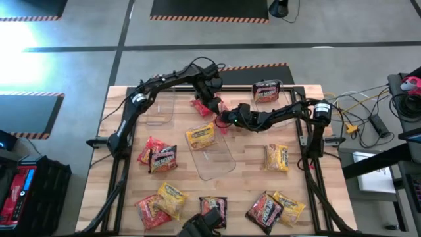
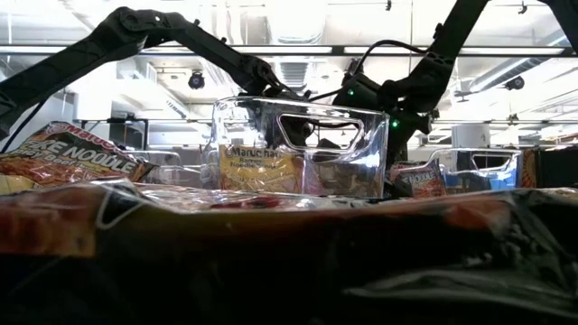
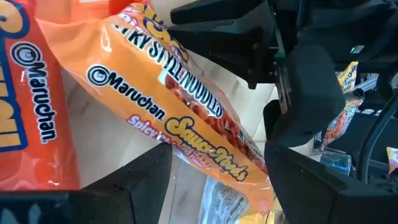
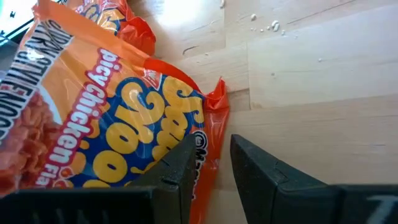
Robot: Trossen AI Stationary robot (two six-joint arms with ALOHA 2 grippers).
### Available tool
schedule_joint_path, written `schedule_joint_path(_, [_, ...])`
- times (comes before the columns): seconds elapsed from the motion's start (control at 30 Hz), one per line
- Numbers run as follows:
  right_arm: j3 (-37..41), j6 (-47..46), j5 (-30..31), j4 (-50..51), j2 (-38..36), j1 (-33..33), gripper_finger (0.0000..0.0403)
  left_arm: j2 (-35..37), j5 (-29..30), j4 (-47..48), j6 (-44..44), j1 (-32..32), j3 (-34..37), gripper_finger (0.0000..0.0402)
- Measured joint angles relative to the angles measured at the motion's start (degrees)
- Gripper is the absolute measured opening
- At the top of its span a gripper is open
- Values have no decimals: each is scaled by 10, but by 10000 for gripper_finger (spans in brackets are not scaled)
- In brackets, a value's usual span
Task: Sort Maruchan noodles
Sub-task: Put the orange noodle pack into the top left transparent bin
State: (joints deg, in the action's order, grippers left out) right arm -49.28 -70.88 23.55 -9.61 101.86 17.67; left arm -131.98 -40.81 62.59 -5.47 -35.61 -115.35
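Both tools meet over a red noodle packet (image 1: 201,106) lying on the tabletop (image 1: 316,164) toward twelve o'clock, just beyond the clear bin (image 1: 214,155). Left tool (image 1: 214,105): jaws spread wide, straddling the packet (image 3: 186,118), not clenched. Right tool (image 1: 222,118): fingers (image 4: 180,168) narrowed, pinching the packet's crimped edge (image 4: 208,143). Inside the bin rests a yellow packet (image 1: 200,136). Other packets (image 1: 161,201) lie scattered from three through nine o'clock, with a dark one (image 1: 267,91) near one o'clock.
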Motion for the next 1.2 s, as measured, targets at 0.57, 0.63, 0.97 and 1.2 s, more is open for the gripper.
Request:
schedule_joint_path(0.57, [0,13,-6,-14,0,0,93,0,58,-29,-81,3,31,239])
schedule_joint_path(0.63, [0,14,-4,-17,5,0,93,0,47,-37,-87,4,42,239])
schedule_joint_path(0.97, [-1,15,-29,-60,39,-1,93,0,38,-77,-105,8,57,236])
schedule_joint_path(1.2, [-1,22,-37,-53,25,-1,93,0,41,-76,-102,7,57,232])
